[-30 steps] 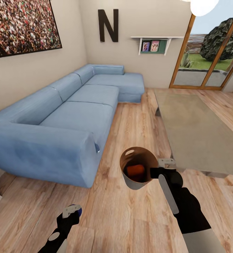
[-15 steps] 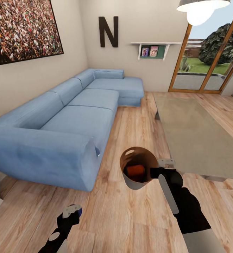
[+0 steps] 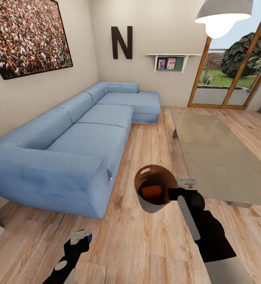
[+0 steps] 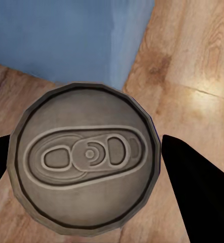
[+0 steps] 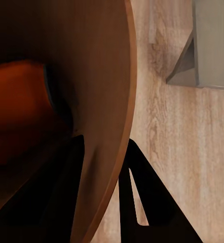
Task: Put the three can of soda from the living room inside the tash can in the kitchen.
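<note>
The right gripper (image 3: 173,194) clamps the bin's (image 3: 146,205) rim at its 3 o'clock side, one finger (image 5: 56,197) inside the wall, one outside; the bin hangs over the floor (image 3: 146,244), mouth tilted toward the camera; an orange can (image 3: 151,191) lies inside on its side, long axis running 9 to 3; the left gripper (image 4: 91,157) holds another can (image 4: 84,157) between its jaws, silver top facing the wrist camera; the sofa (image 3: 75,146) sits at 10 o'clock, the table (image 3: 217,154) at 2.

Head camera high over sofa (image 3: 67,146) and floor (image 3: 146,244); wrist cameras close, downward, sharing that floor.
</note>
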{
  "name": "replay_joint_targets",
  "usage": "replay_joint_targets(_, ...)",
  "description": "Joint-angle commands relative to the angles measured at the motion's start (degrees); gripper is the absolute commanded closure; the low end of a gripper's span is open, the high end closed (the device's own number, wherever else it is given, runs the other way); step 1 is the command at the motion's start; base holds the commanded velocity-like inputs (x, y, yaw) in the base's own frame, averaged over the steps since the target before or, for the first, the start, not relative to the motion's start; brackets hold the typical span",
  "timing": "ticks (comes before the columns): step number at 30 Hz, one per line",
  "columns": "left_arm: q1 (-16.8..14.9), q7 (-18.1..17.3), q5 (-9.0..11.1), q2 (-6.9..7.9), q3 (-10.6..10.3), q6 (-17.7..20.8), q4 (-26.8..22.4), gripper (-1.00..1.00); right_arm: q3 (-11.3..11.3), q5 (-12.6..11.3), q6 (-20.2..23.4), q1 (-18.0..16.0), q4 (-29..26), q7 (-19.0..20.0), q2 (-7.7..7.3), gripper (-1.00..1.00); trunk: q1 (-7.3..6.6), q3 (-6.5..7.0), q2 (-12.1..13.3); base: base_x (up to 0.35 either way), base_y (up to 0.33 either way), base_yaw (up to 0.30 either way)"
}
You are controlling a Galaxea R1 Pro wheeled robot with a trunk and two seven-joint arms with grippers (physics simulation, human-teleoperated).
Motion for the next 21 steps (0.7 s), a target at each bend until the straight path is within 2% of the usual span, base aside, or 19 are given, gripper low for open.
replay_joint_targets(1, 0.0, -0.5, 0.0, 0.00, -0.2, 0.0, 0.0, 1.00, 0.0, -0.1, -0.1, 0.0, 0.0, 0.1, 0.01, 1.00, -0.23, 0.29, 0.4, 0.000, 0.000, 0.000)
replay_joint_targets(5, 0.0, -3.5, 0.0, 0.00, -1.9, 1.7, 0.0, 1.00, 0.0, -0.1, -0.1, 0.0, 0.0, 0.1, 0.01, 1.00, -1.11, 1.38, 2.0, 0.000, 0.000, 0.000)
replay_joint_targets(12, 0.0, -5.8, 0.0, 0.00, -2.4, 4.0, -0.5, 1.00, 0.0, -0.1, -0.1, 0.0, 0.0, 0.1, 0.01, 1.00, -2.65, 3.29, 4.8, 0.000, 0.000, 0.000)
replay_joint_targets(16, 0.0, -11.2, 0.1, 0.00, -2.4, 4.3, -0.7, 1.00, 0.0, -0.1, -0.1, 0.0, 0.0, 0.1, 0.01, 1.00, -3.53, 4.37, 6.4, 0.000, 0.000, 0.000)
replay_joint_targets(21, 0.0, -13.3, 0.1, 0.00, -2.6, 5.5, -0.9, 1.00, 0.0, -0.1, -0.1, 0.0, 0.0, 0.1, 0.01, 1.00, -4.18, 5.36, 7.6, 0.000, 0.000, 0.000)
